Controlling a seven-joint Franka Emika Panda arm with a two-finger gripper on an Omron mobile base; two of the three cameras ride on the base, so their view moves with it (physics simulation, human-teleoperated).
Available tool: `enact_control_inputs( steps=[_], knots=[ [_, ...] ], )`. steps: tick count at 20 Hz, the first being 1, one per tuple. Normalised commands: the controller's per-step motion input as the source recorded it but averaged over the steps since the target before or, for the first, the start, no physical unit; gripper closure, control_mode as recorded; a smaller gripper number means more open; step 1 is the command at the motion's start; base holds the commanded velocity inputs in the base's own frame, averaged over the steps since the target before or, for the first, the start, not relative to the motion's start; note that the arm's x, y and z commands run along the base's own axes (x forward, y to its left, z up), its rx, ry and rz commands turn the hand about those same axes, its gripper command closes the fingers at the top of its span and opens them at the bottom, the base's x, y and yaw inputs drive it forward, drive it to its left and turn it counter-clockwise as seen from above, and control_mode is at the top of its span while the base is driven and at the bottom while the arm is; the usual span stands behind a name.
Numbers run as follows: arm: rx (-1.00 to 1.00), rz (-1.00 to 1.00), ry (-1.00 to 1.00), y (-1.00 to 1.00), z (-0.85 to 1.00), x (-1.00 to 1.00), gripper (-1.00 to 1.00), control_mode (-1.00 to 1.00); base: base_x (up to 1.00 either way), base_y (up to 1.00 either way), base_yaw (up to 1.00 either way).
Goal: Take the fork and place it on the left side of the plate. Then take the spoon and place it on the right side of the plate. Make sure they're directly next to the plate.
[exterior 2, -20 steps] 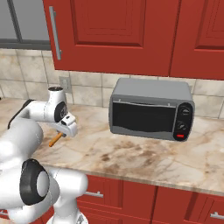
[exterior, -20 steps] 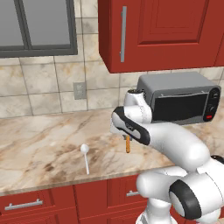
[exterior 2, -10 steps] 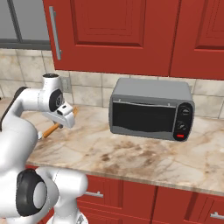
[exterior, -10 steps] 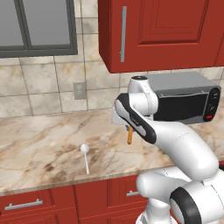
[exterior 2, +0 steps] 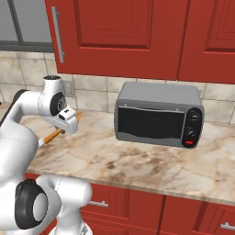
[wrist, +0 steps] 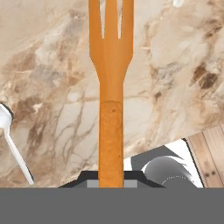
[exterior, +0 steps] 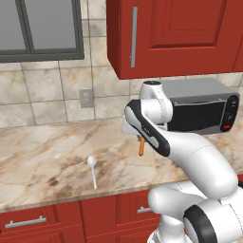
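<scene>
End effector [exterior: 138, 138] sat at frame centre in the left base view, pinched on the handle of the slim orange fork [exterior: 141, 147], which hung below it, clear of the beige marbled tabletop [exterior: 42, 156]. In the hand view the fork [wrist: 111, 92] ran straight up the middle of the frame, tines toward the top edge. Small white spoon [exterior: 92, 169] with round bowl lay flat on the tabletop, lower left of centre, well apart from the fork, untouched. No plate could be made out. Judged: fork picked up but not yet placed; spoon stage not begun. Grey toaster oven [exterior 2: 158, 113] stood at right of frame.
</scene>
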Motion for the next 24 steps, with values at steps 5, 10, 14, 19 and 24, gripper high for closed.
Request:
enact_control_inputs(
  steps=[5,10,14,19,24],
  knots=[
    [0.00,0.00,0.00,0.00,0.00,0.00,1.00,-1.00,0.00,0.00,0.00],
    [0.00,0.00,0.00,0.00,0.00,0.00,1.00,-1.00,0.00,0.00,0.00],
    [0.00,0.00,0.00,0.00,0.00,0.00,1.00,1.00,0.00,0.00,0.00],
    [0.00,0.00,0.00,0.00,0.00,0.00,1.00,1.00,0.00,0.00,0.00],
    [0.00,0.00,0.00,0.00,0.00,0.00,1.00,1.00,-0.01,0.00,0.00]
  ],
)
